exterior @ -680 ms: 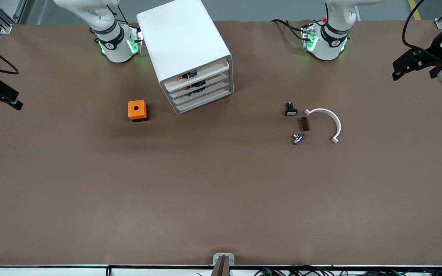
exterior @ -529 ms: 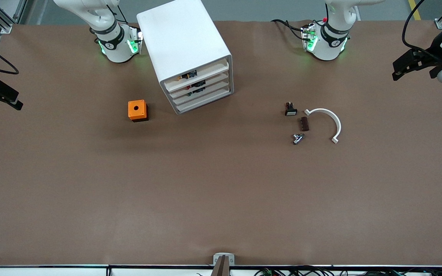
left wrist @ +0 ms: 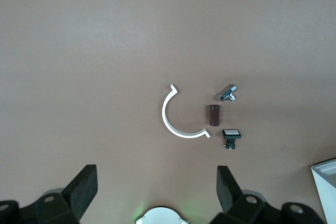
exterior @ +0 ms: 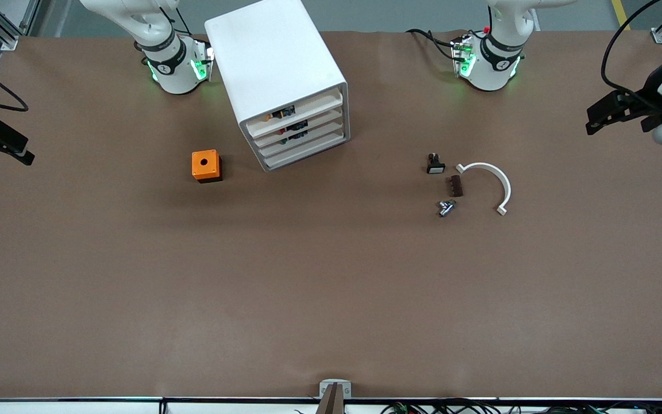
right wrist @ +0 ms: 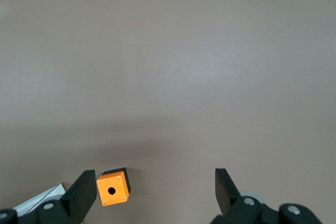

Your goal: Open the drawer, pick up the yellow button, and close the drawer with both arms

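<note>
A white cabinet (exterior: 276,69) with 4 drawers stands on the brown table (exterior: 331,287), its top drawer (exterior: 296,112) shut. An orange cube (exterior: 206,165) sits beside it. The left pincer (exterior: 595,115) and right pincer (exterior: 23,156) hang over their own table ends. A white arc (exterior: 495,181) lies nearer the left arm's end.

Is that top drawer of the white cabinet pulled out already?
No, the drawer sits flush in the cabinet like the three below.

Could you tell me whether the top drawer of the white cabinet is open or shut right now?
Shut. The top drawer sits flush with the three drawers below it in the cabinet, none pulled out.
</note>
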`<move>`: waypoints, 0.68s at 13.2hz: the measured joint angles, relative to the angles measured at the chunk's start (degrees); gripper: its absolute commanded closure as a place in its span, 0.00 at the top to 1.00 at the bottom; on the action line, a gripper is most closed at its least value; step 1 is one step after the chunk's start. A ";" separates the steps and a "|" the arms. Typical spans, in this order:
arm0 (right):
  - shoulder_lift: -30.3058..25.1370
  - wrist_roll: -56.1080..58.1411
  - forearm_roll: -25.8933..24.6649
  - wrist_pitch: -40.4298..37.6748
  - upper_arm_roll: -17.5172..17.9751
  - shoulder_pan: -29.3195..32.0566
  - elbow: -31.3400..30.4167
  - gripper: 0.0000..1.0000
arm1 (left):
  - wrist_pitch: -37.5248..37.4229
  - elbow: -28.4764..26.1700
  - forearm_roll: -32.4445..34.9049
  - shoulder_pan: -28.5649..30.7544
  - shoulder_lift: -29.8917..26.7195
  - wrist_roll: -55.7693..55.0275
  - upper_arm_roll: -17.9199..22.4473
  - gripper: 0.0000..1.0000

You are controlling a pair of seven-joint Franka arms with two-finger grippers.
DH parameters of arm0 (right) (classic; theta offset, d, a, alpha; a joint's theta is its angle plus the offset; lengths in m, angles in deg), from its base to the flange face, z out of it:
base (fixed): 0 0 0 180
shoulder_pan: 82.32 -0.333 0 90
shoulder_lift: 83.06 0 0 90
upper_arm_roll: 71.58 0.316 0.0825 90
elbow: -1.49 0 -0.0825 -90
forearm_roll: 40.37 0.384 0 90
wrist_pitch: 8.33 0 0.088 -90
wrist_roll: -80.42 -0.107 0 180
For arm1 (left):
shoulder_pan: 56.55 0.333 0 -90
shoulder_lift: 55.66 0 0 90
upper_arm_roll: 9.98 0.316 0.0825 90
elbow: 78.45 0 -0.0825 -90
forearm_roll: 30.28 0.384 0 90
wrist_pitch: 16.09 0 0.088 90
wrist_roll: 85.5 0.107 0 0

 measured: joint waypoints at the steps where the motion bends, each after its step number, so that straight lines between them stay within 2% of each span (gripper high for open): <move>1: 0.00 0.00 0.00 -0.01 0.00 0.00 0.00 1.00 | -0.02 0.01 0.00 -0.03 0.97 0.00 -0.07 1.00; 5: 0.02 0.00 0.00 -0.04 -0.02 0.00 -0.02 1.00 | 0.03 0.01 -0.02 -0.22 6.40 -5.20 -0.80 1.00; 9: 0.07 0.00 0.00 -0.05 -0.05 0.01 -0.01 1.00 | 1.65 0.08 -2.47 -2.84 14.59 -21.11 -3.29 1.00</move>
